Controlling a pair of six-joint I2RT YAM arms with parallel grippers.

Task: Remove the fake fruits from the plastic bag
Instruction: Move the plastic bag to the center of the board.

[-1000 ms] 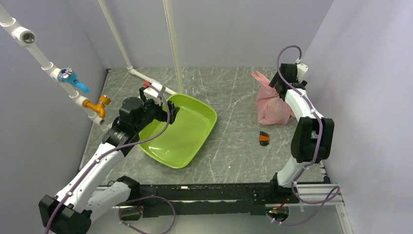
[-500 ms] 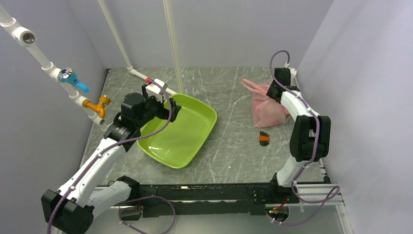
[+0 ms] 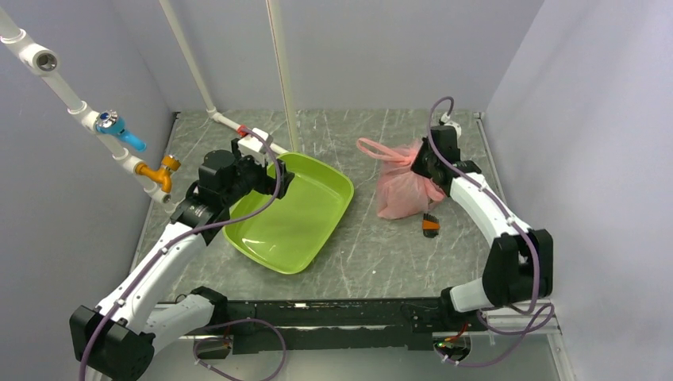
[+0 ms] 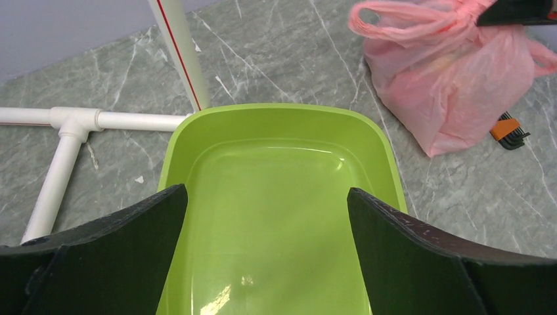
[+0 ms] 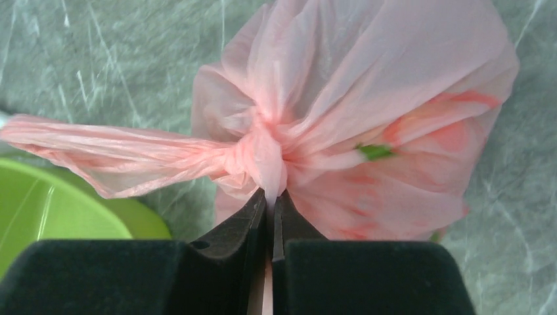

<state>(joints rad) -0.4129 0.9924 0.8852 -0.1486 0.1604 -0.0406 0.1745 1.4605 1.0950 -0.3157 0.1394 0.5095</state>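
Observation:
The pink plastic bag (image 3: 401, 189) hangs right of the green tray (image 3: 343, 193), its neck gathered in a knot. My right gripper (image 3: 422, 163) is shut on the thin plastic at that knot (image 5: 263, 157). The pinched film runs down between the fingers (image 5: 236, 230). One handle loop (image 5: 111, 157) stretches left toward the tray. The fake fruits show only as red (image 5: 453, 131) and green (image 5: 374, 151) patches through the bag wall. My left gripper (image 4: 266, 193) is open above the tray (image 4: 276, 110), with nothing between its fingers. The bag (image 4: 453, 85) lies to its upper right.
A small orange-and-black tool set (image 3: 430, 225) lies on the marble table just right of the bag's bottom. White pipe (image 3: 238, 127) runs along the table behind the tray, and a pipe with a blue valve (image 3: 119, 131) crosses the left wall.
My right gripper has shut on the bag's neck, and the bag has moved leftward from the far right corner toward the tray. The left arm has barely moved.

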